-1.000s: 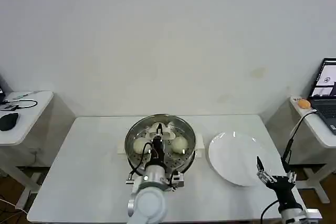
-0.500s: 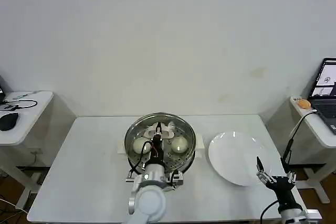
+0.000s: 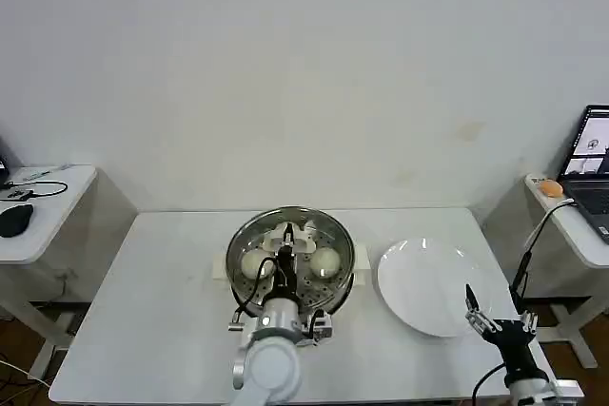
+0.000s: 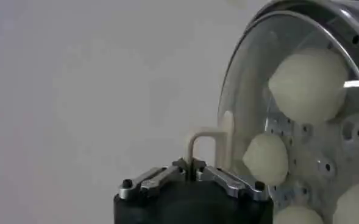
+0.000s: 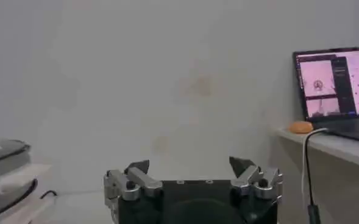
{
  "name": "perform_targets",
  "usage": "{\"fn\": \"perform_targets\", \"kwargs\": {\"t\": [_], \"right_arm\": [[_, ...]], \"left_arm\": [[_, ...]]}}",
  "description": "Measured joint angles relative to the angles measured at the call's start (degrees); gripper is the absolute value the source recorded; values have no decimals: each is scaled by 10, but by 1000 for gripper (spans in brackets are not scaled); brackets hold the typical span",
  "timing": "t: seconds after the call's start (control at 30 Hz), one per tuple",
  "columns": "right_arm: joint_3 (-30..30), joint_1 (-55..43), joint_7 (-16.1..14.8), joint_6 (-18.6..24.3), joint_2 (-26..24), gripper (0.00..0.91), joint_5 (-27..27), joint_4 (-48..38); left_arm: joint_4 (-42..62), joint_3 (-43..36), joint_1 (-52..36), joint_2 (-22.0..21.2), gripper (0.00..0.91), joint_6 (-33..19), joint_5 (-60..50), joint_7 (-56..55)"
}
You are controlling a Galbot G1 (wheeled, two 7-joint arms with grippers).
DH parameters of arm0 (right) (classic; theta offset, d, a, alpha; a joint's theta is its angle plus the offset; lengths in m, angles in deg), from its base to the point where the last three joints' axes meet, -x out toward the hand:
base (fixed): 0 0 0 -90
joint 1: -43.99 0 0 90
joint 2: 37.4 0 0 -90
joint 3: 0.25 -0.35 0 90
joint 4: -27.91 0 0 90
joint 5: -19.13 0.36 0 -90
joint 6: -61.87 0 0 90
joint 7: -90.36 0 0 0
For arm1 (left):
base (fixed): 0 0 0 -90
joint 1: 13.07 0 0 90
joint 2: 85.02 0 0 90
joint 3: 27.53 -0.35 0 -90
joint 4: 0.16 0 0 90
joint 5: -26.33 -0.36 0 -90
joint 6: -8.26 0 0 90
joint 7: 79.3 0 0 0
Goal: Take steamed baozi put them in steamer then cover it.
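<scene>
The steamer (image 3: 290,256) sits at the middle of the white table (image 3: 152,320), toward its far half, with the glass cover (image 4: 246,91) lying on it and the steamed baozi (image 3: 326,260) showing through the glass. The left gripper (image 3: 285,263) reaches over the steamer's near rim, its fingers pinched tight on the cover's cream handle (image 4: 207,143); the arm's wrist blocks the near side of the pot. Just right of the steamer, apart from it, lies an empty white plate (image 3: 433,287). The right gripper (image 3: 485,322) is at the table's near right corner, close to the plate's near edge, with its fingers spread wide and nothing between them. A side table with a laptop (image 3: 590,164) stands beyond the right edge, another with a mouse (image 3: 14,219) beyond the left. The table's left half lies bare.
</scene>
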Motion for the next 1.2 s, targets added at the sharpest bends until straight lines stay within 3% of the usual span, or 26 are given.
{"fn": "perform_targets", "kwargs": {"t": [0.4,0.43,0.47,0.5,1.2], "right_arm": [[-1,0,0,1,1,907,0,-1],[-1,0,0,1,1,907,0,-1],[-1,0,0,1,1,907,0,-1],[-1,0,0,1,1,907,0,-1],[2,1,-1,3,1,907,-2,-4]], "left_arm": [[3,0,-3,1,0,0,13,5],[3,0,-3,1,242,0,14,5],[3,0,-4,0,665,0,15,6],[3,0,-4,0,907,0,15,6],[-37,19,5,7,907,-9,68,12]]}}
